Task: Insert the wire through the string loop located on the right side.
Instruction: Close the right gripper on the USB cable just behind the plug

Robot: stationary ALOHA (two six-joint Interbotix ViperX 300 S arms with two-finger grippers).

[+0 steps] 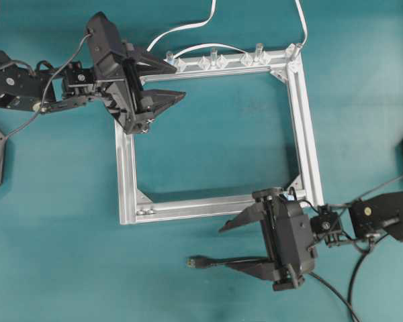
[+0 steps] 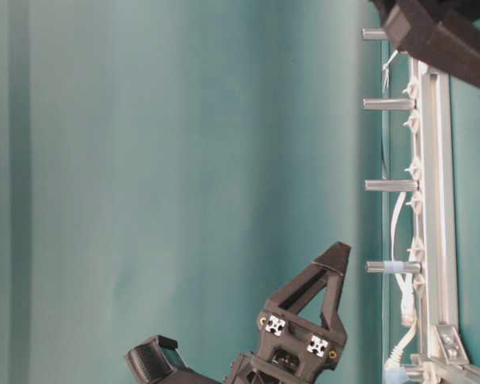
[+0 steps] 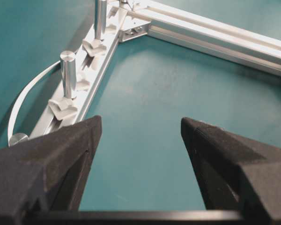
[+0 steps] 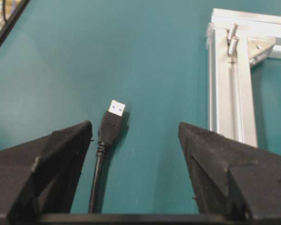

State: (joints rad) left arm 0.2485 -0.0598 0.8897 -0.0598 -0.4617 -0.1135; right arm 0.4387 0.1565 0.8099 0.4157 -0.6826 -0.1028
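The wire [image 1: 218, 261] lies on the teal table in front of the silver frame [image 1: 125, 168]. Its flat metallic plug [image 1: 193, 262] points left. In the right wrist view the plug [image 4: 116, 108] and black cable [image 4: 96, 178] rest on the table between the fingers, close to the left one and touching neither. My right gripper [image 1: 224, 248] [image 4: 135, 126] hangs open over the wire. My left gripper [image 1: 180, 81] [image 3: 140, 121] is open and empty above the frame's top left corner. The string loop is too small to make out in any view.
Clear clips and upright metal posts [image 3: 68, 70] line the frame's far bar [image 1: 221, 67]. White flat cables [image 1: 188, 30] run off the back of it. The thick black arm cable [image 1: 352, 282] trails at the lower right. The frame's near left corner [image 4: 222, 93] stands left of the wire.
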